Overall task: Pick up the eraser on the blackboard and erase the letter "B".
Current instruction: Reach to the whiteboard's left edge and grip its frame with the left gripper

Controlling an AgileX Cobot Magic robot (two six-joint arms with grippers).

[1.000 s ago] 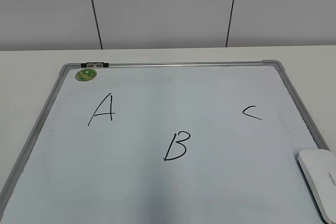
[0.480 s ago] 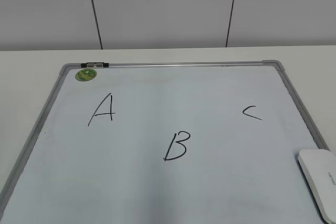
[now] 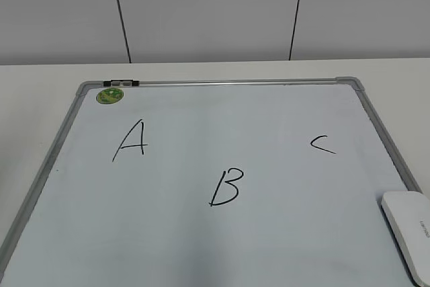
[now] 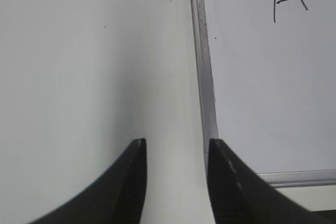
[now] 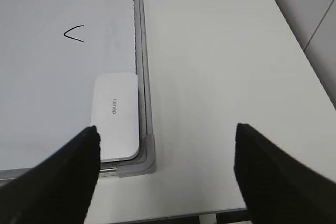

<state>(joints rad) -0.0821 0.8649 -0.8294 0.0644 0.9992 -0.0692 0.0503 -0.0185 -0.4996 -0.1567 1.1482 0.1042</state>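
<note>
The whiteboard [image 3: 201,119] lies flat on the white table. The letter "B" [image 3: 225,187] is drawn in black near its middle. The white box [image 3: 408,230] lies on the board's near right corner and also shows in the right wrist view [image 5: 116,114]. My right gripper [image 5: 166,128] is open wide and empty, hovering above the table just right of that corner and the box. My left gripper [image 4: 176,142] is open and empty above the table, just left of the board's left frame [image 4: 207,77]. Neither gripper shows in the exterior view.
A black "A" [image 3: 131,140] is at the board's left and a small "C" [image 3: 322,144] at its right. A round green eraser [image 3: 109,95] sits in the far left corner. The table's right edge [image 5: 294,51] is close to my right gripper. A grey wall stands behind.
</note>
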